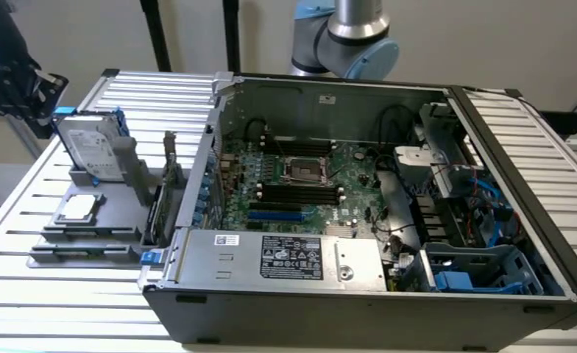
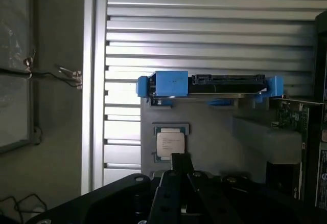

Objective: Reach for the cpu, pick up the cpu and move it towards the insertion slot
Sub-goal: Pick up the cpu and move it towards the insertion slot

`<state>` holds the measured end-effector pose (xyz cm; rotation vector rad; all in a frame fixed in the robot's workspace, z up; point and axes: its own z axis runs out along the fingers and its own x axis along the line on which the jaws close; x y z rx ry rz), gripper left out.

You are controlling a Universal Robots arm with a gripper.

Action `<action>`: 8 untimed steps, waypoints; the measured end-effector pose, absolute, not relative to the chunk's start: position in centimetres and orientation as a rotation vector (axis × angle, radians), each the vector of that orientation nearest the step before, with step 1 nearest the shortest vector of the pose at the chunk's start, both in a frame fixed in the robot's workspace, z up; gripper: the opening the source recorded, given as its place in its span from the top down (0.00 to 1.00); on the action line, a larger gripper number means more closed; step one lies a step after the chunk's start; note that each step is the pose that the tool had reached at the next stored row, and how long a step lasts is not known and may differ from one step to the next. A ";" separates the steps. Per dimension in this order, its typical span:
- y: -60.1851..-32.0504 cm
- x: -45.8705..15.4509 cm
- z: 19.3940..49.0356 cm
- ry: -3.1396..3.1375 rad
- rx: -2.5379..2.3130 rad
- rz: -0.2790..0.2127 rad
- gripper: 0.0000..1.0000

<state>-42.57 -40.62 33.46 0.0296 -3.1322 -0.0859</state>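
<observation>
The cpu (image 2: 170,143) lies flat, metal top up, in a shallow recess of the grey holder (image 2: 219,147), just beside the foot of the drive (image 2: 209,85). I judge the recess is there to keep the chip square and in a known spot, so it can be taken from straight above. The drive stands on edge in the same holder, with blue rails at its ends, which leaves the cpu uncovered.

My gripper (image 2: 178,165) hangs over the edge of the cpu that faces away from the drive and carries nothing. It is pressed together, and it is well above the chip. The cpu is not yet picked up.

A green card (image 2: 291,114) stands upright near one end of the drive. The slot (image 1: 303,170) is well apart from the drive, to the exterior view's right of it, on the board inside the open case (image 1: 367,294). The case lies on its side so the slot faces up, I judge to let the chip come down into it. The case wall stands between the drive and the slot. Holder and case rest on the slatted table (image 1: 14,243).
</observation>
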 end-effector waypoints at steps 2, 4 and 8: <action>-40.7 -42.7 33.3 -3.131 0.029 -0.081 0.89; -40.7 -42.8 33.1 -3.131 0.030 -0.073 0.89; -40.7 -42.8 33.0 -3.130 0.033 -0.051 0.89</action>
